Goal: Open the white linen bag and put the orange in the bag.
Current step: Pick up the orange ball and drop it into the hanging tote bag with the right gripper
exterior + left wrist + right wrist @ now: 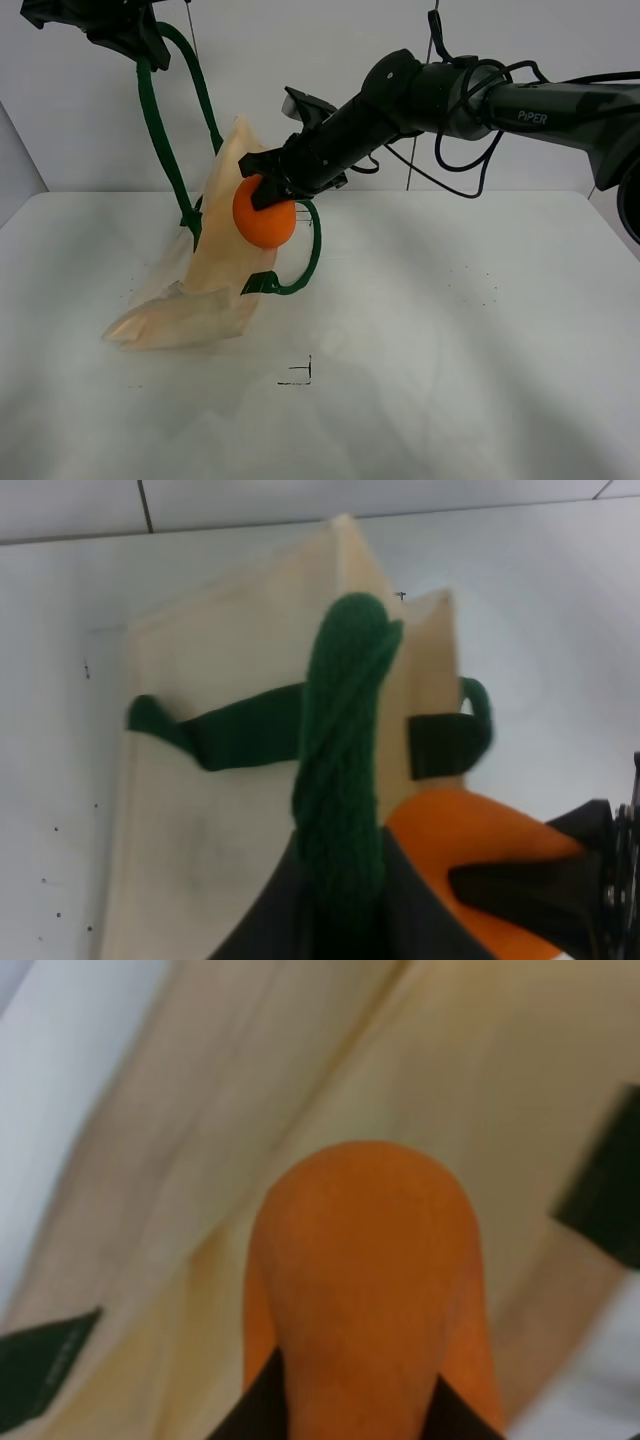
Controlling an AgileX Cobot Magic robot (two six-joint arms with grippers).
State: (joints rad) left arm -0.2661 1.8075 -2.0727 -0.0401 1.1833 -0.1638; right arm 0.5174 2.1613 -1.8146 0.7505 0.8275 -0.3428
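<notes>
Exterior high view: I have the white linen bag (215, 270) at about 9 o'clock from the middle of the table (480, 330). Its bottom rests on the table and its top is pulled up, so it leans.

The left gripper (148, 55) is high at 11 o'clock, jaws clenched on one green strap handle (155, 140). That strap runs taut down to the bag. The left wrist view confirms it: the handle (345, 730) is pinched between the fingers (300, 910), with the bag (200, 810) hanging below.

The right gripper (265, 190) reaches across from 3 o'clock and grasps the orange (266, 218) from above. The orange is off the table, at about 2 o'clock from the bag's middle, up against the upper cloth. I can't tell whether it is past the bag's mouth or just in front of the panel.

In the right wrist view the orange (365, 1280) fills the middle, with cream cloth (300, 1070) right behind it and dark finger edges (255, 1410) on either side.

The second handle (310, 255) hangs loose in a loop at 4 o'clock from the orange. There is a small black mark (300, 372) on the table at 5 o'clock from the bag.
</notes>
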